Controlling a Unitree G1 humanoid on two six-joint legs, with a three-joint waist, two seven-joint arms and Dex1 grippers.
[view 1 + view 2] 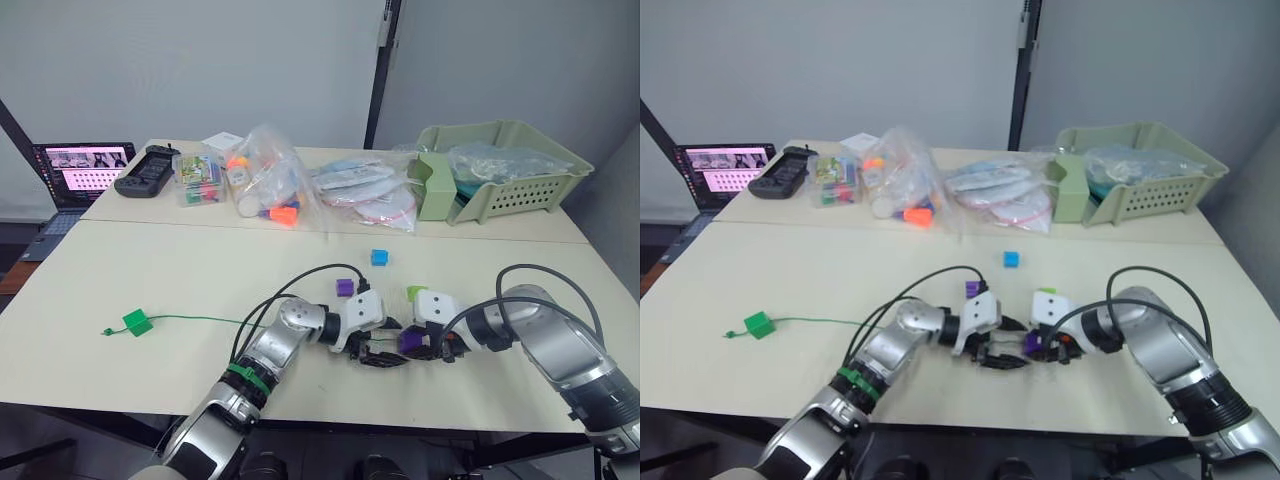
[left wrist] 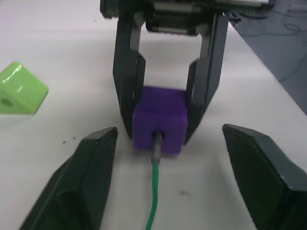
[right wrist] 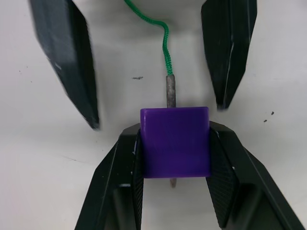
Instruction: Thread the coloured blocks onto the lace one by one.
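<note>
**Purple cube on needle tip, R gripper clamping**

Hidden/unclear: from head views the cube-lace junction is mostly masked by both grippers; lace run under L arm lost from sight. Needle's far end just pokes out past cube in R wrist view.

- R gripper [image 3: 175, 143]: jaws closed on purple cube [image 3: 175, 141], pads flat against two opposite faces. Cube smooth, matte plastic, square edges.
- Lace [image 2: 153, 201]: thin green twisted cord; stiff grey tip [image 3: 171, 91] goes into cube's hole.
- L gripper [image 2: 165, 148]: jaws wide apart, either side of cord, touching nothing.
- Dark green cube [image 1: 137, 322] at lace's far end, L side of table [image 1: 180, 270], well apart.
- Second purple cube [image 1: 345, 287] just behind L gripper; lime green cube [image 1: 416, 293] near R gripper, glossy w/ round hole; blue cube [image 1: 379, 257] farther back.
- Back of table: clear bags [image 1: 270, 180], pale green basket [image 1: 500, 170], laptop [image 1: 82, 170] just off table's L edge.
</note>
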